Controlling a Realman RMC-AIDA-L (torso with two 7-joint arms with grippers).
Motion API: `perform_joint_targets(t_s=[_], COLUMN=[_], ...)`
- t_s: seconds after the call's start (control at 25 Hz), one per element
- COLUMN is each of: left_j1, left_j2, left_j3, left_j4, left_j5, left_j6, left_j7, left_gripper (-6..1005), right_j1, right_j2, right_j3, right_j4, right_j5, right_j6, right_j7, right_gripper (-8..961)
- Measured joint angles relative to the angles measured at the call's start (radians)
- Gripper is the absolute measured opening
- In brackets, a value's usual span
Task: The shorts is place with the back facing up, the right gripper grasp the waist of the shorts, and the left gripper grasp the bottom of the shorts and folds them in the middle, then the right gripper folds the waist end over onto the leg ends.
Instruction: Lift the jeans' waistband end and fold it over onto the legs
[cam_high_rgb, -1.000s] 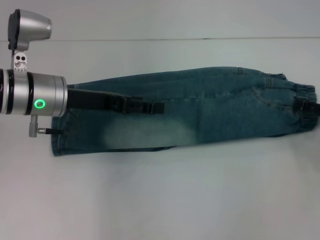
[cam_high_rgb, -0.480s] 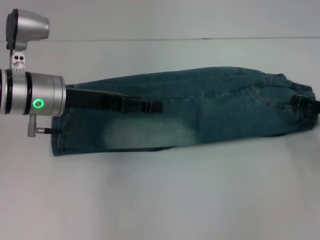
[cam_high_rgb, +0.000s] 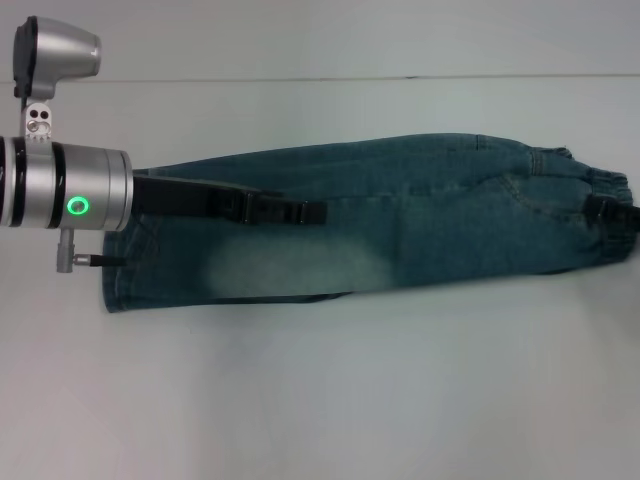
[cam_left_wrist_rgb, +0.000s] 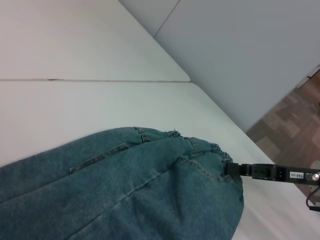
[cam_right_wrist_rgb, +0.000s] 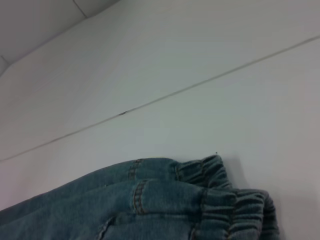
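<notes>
The shorts (cam_high_rgb: 380, 225) lie folded lengthwise into a long strip across the middle of the head frame, on a white table (cam_high_rgb: 320, 400). The leg ends (cam_high_rgb: 115, 270) sit at the left of the frame, the waist end (cam_high_rgb: 600, 215) at the right edge. A pale bleached patch (cam_high_rgb: 295, 268) shows lower centre-left on the denim.

The left gripper (cam_high_rgb: 315, 212) reaches in from the left edge on its silver wrist, green ring lit. Its black fingers (cam_high_rgb: 270, 210) extend over the shorts, pointing right. Whether they pinch any cloth cannot be told.

The right gripper (cam_high_rgb: 612, 212) is at the far right edge, at the puckered waist. In the left wrist view (cam_left_wrist_rgb: 235, 169) its tip meets the elastic edge but is not clamped on it. The right wrist view shows only the waistband (cam_right_wrist_rgb: 225, 200), low in the frame, and the table.
</notes>
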Motion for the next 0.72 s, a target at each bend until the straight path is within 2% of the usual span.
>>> perform_joint_targets(t_s=[0.72], left_j1=[0.0], left_j2=[0.002], left_j3=[0.001], left_j4=[-0.003], left_j5=[0.0], left_j6=[0.002], left_j7=[0.0], left_gripper=[936], right_j1=[0.015], right_j2=[-0.002], right_j3=[-0.002], right_j4=[0.012], right_j5=[-0.002], right_j6=[0.007], right_j7=[-0.004], right_gripper=[903])
